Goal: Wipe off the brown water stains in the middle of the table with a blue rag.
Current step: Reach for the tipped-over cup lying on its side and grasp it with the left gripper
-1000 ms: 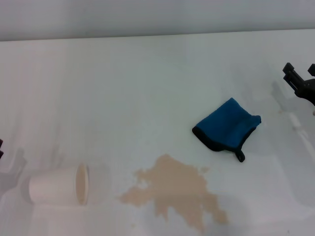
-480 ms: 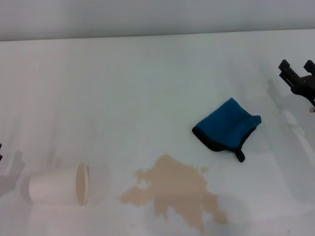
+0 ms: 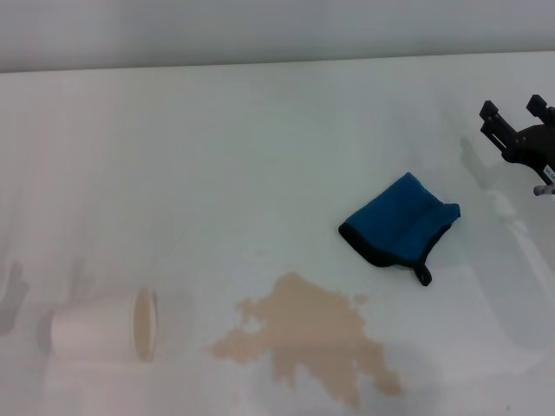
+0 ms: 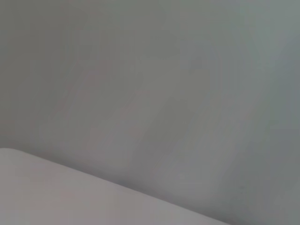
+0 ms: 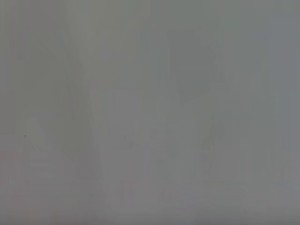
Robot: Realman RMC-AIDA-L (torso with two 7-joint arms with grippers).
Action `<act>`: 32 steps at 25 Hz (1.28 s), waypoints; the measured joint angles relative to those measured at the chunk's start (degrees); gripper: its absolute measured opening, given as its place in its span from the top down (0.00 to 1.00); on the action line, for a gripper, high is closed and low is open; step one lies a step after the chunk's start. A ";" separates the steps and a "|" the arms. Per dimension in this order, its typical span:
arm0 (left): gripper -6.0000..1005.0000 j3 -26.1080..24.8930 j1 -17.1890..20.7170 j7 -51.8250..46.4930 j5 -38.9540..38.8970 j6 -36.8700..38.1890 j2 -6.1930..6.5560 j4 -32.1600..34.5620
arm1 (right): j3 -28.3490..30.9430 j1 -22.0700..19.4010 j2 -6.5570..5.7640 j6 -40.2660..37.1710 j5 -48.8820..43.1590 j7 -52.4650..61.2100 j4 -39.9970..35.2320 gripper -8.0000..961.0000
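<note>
the right gripper (image 3: 513, 113), jaws spread, hovers above and right of the blue rag (image 3: 397, 220), probably preparing to grasp it. the brown water stains (image 3: 308, 340) lie unwiped on the table (image 3: 217, 156).

Taking the blue rag (image 3: 399, 227) as landmark, lying flat on the table (image 3: 217, 147) right of centre: the brown water stains (image 3: 308, 338) are spread on the table nearer the robot and to the rag's left, close to it but apart. A cup (image 3: 104, 328) is laid on its side well to the left of the rag, left of the stains and apart from them, its mouth turned toward them. The right gripper (image 3: 516, 117) is placed to the rag's right and farther back, at the table's right edge, clear of the rag, its two fingers spread.
</note>
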 joint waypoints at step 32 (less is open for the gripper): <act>0.12 1.27 -11.91 -18.51 2.67 11.94 2.23 -15.14 | 0.00 1.67 0.00 1.65 -0.03 0.60 0.42 0.16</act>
